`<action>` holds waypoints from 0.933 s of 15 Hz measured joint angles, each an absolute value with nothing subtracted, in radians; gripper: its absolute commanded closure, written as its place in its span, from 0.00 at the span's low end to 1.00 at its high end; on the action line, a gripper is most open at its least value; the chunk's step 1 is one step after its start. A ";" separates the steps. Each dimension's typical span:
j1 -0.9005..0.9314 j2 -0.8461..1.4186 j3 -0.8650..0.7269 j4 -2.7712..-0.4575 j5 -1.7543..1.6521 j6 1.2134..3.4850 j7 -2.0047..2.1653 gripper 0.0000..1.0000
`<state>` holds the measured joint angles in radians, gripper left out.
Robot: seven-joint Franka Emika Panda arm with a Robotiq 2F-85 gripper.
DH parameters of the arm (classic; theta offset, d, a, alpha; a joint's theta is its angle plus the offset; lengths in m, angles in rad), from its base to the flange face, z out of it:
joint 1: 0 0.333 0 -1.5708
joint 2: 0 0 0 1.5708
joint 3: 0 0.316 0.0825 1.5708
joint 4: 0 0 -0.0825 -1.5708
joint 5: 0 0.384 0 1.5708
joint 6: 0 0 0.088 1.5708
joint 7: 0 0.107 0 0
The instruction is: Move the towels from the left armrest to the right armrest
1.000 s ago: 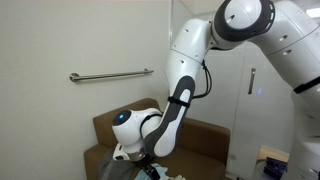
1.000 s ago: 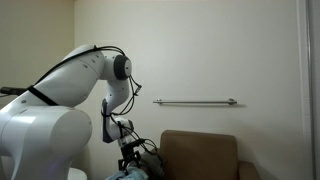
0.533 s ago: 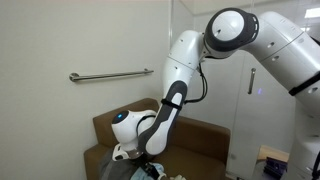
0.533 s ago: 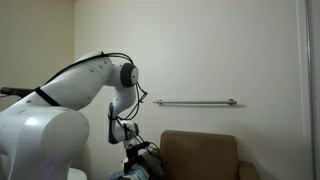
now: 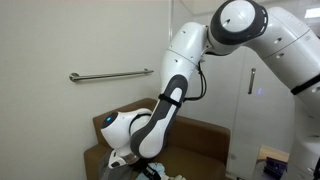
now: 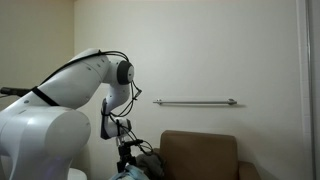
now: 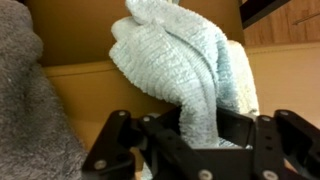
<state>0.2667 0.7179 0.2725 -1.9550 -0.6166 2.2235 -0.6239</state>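
Observation:
In the wrist view my gripper [image 7: 195, 125] is shut on a fold of the pale blue-green towel [image 7: 185, 60], which bunches up out of the jaws. The grey towel [image 7: 25, 100] lies beside it at the left edge. Brown armchair fabric [image 7: 80, 30] fills the background. In both exterior views the gripper [image 5: 145, 168] [image 6: 130, 165] is down at the chair's left armrest [image 5: 97, 158], at the bottom edge of the picture. A bit of pale towel [image 6: 128, 175] shows under it. The right armrest is in view.
The brown armchair [image 5: 200, 135] [image 6: 200, 150] stands against a pale wall with a metal grab rail [image 5: 110, 75] [image 6: 195, 101] above it. A glass door and a cardboard box [image 5: 272, 160] are to one side of the chair.
The wrist has swung a little leftward and lower over the armrest in an exterior view. The upper arm has shifted slightly. The armchair has not moved.

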 measured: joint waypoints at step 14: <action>0.259 0.250 0.309 -2.249 -0.278 2.209 -0.380 0.95</action>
